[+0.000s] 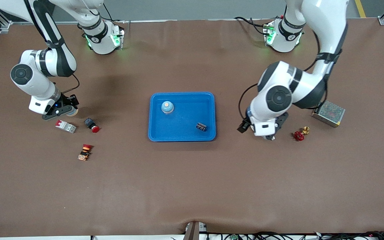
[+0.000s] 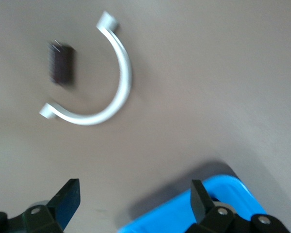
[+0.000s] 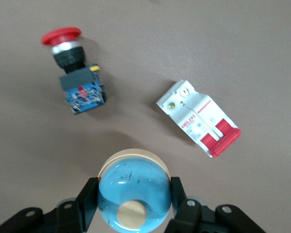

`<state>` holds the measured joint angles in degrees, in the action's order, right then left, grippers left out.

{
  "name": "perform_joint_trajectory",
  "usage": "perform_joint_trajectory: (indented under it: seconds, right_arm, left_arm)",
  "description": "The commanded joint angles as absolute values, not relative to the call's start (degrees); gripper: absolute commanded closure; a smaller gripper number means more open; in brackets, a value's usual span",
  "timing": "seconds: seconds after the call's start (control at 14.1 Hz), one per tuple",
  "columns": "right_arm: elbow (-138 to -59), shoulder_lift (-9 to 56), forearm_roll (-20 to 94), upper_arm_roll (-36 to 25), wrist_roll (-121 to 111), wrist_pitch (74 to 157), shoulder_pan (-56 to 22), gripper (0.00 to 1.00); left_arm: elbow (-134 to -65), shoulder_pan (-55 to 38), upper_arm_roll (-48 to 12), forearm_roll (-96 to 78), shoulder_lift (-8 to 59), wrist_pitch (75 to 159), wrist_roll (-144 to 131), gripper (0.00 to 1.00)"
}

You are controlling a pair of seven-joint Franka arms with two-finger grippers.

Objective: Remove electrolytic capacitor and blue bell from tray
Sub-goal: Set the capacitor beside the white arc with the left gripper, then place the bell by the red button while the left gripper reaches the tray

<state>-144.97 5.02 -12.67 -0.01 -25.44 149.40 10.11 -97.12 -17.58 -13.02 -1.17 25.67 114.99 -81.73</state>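
1. My right gripper is over the desk at the right arm's end, beside the breaker and push-button. Its jaws are closed on a blue bell, pinching the dome's sides.
2. That dome looks smooth, hard and light. I judge it slippery, so a low grip across the widest part suits it.
3. My left gripper hangs over the desk just beside the tray, jaws wide apart and empty.
4. The capacitor lies on the desk beside the white curved handle. It is small, stiff and light, and I would take it across its body, not its leads.
5. A second blue domed piece sits in the tray.
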Motion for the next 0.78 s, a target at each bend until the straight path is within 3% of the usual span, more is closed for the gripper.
perform_joint_trajectory:
  seconds: [0.0,0.36,0.64,0.71]
  right_arm:
    - [-147.7,6.0,-13.6,1.0,-26.6,154.8,12.7,1.0]
    - [-148.0,13.3,-13.8,1.0,-26.6,163.8,14.8,1.0]
    - [-148.0,15.6,-13.8,1.0,-26.5,165.8,15.7,1.0]
    - [-147.9,15.6,-13.8,1.0,-26.2,165.6,15.7,0.48]
  left_arm:
    - [-95.2,-23.1,-12.4,-1.7,31.0,121.4,-89.7,0.0]
    - [-92.7,-28.6,-12.0,-1.7,38.0,131.6,-96.0,0.0]
    - [-92.7,-30.4,-12.0,0.3,40.6,134.3,-97.8,0.09]
    - [-92.7,-31.3,-12.0,0.7,41.1,135.6,-98.6,0.1]
